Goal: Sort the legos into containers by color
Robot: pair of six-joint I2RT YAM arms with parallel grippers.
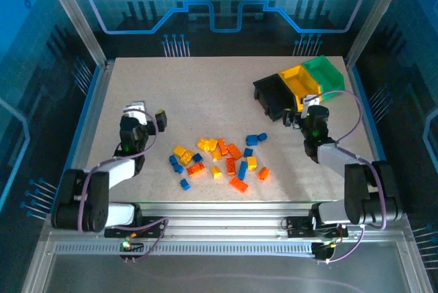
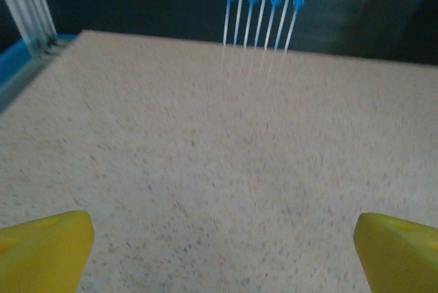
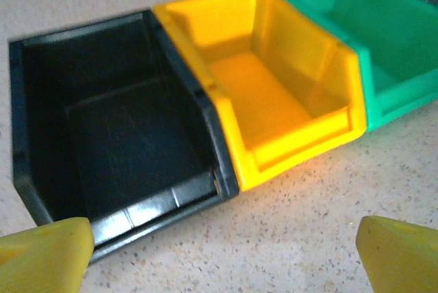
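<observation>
Yellow, orange and blue legos lie scattered mid-counter between 2 robot arms. The 3 joined containers, black, yellow and green, sit at far right. The left gripper and right gripper both hang open, fingers spread wide.

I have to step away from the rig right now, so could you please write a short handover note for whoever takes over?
Left gripper: open, empty, over bare table to the left of the pile.
Right gripper: open, empty, facing the black bin and yellow bin.
Legos: yellow, orange and blue, all loose mid-table.
Bins: black, yellow and green bin joined in a row at the far right; no brick visible inside.
Done: nothing sorted yet.
Left: every brick into a bin by color.
</observation>
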